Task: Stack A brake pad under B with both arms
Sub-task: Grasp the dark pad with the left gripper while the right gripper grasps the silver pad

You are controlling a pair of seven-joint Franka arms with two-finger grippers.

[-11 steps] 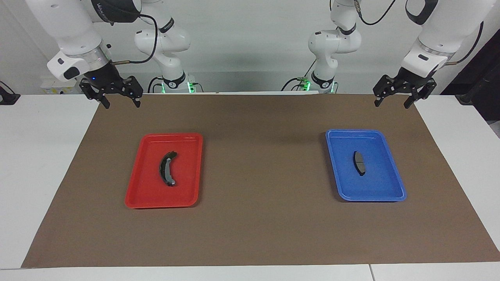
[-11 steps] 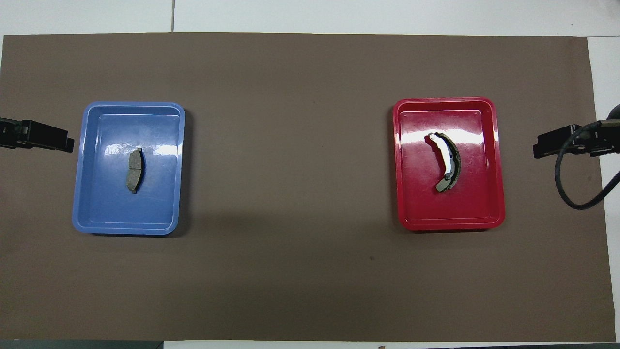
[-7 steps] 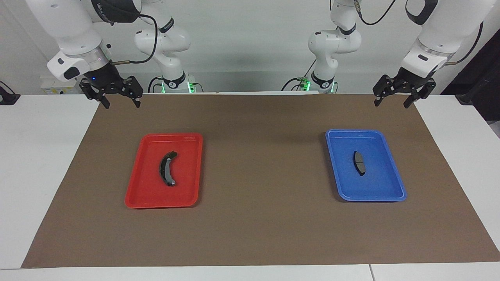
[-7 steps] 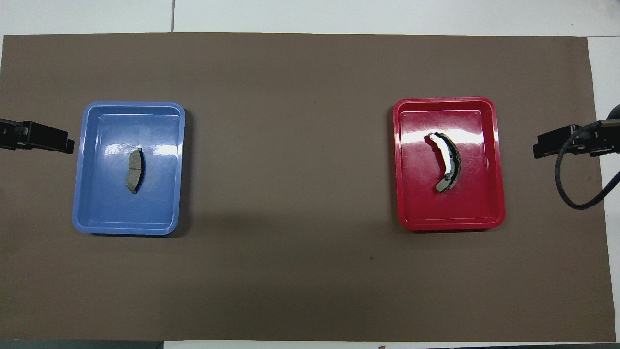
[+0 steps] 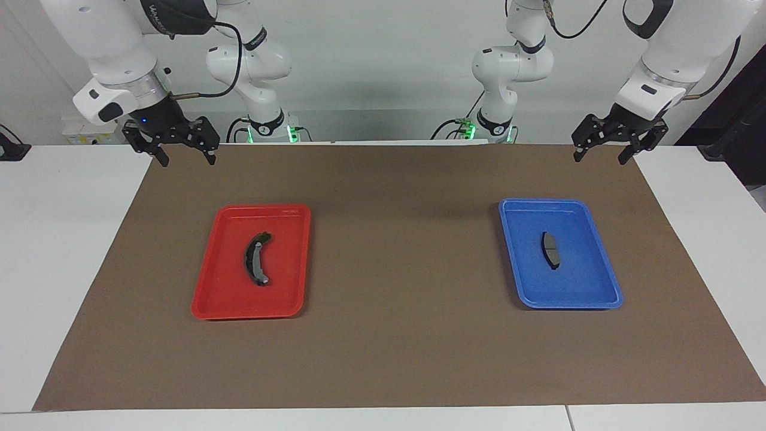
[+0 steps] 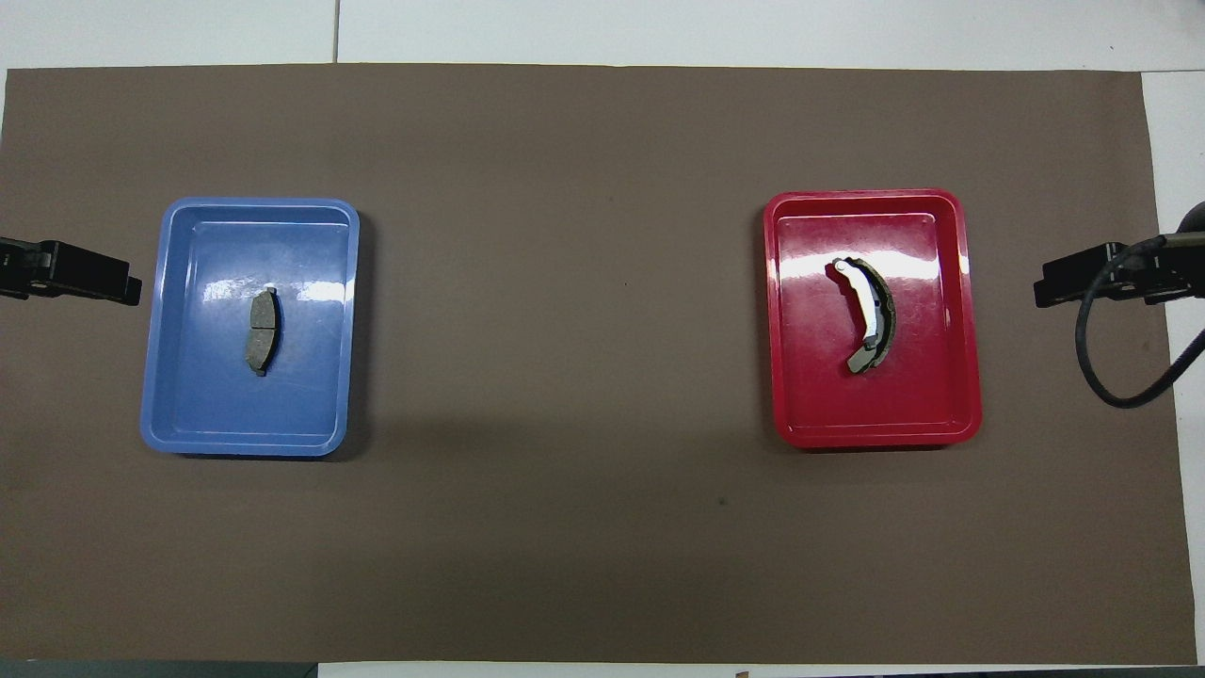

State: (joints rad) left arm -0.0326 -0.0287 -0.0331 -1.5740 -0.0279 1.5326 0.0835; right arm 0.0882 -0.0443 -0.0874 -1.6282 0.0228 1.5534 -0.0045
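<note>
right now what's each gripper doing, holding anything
left gripper: open, empty, raised over the mat's edge.
right gripper: open, empty, raised over the mat's edge.

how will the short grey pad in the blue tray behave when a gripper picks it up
The short grey pad lies flat in the blue tray, so it probably won't roll. It looks solid, so likely stiff and heavy for its size. Its low profile may make it slide before the fingers bite.

Two trays lie on the tabletop (image 5: 72, 251): one red tray (image 5: 221, 302) and one blue tray (image 5: 601, 281); two brake pads in all, one per tray: a single B (image 5: 256, 258), long and curved, in the red one; a single A brake pad (image 5: 550, 249), short and stubby, in the blue one; one brown mat (image 5: 401, 347) under both trays; two arms, each with one tool: the left tool (image 5: 601, 154) and the right tool (image 5: 184, 157).
</note>
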